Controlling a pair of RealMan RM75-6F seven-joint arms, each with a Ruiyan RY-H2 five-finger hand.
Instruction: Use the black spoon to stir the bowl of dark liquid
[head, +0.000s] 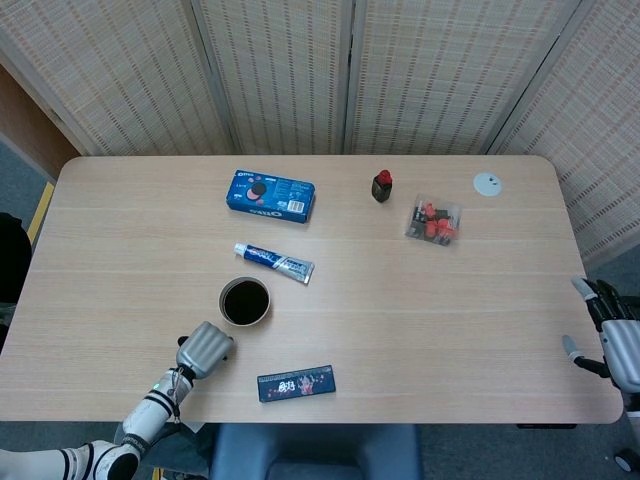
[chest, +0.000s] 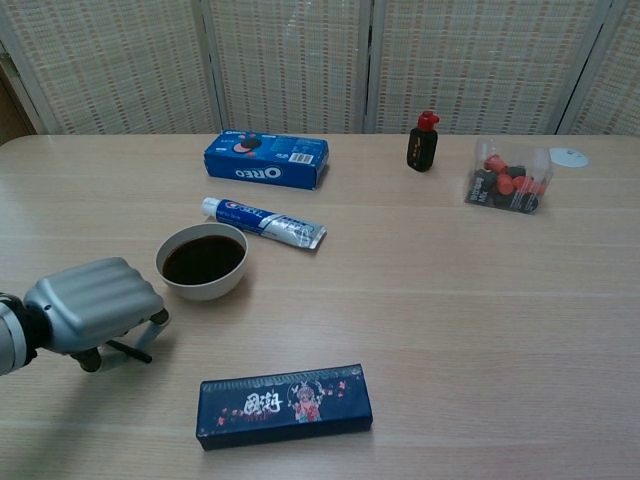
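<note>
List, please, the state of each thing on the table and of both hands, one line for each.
bowl: upright, filled with dark liquid.
black spoon: on the table, mostly hidden under the left hand.
left hand: fingers curled over the spoon; grip unclear.
right hand: at the table edge, holding nothing.
toothpaste tube: lying flat.
cookie box: lying closed.
small bottle: upright, capped.

The head view looks steeply down from high, taking in the whole table (head: 420, 330). The chest view sits low and nearer, facing across it toward the screens. Both share the bowl (head: 245, 301) and the left robot hand (head: 203, 350).
</note>
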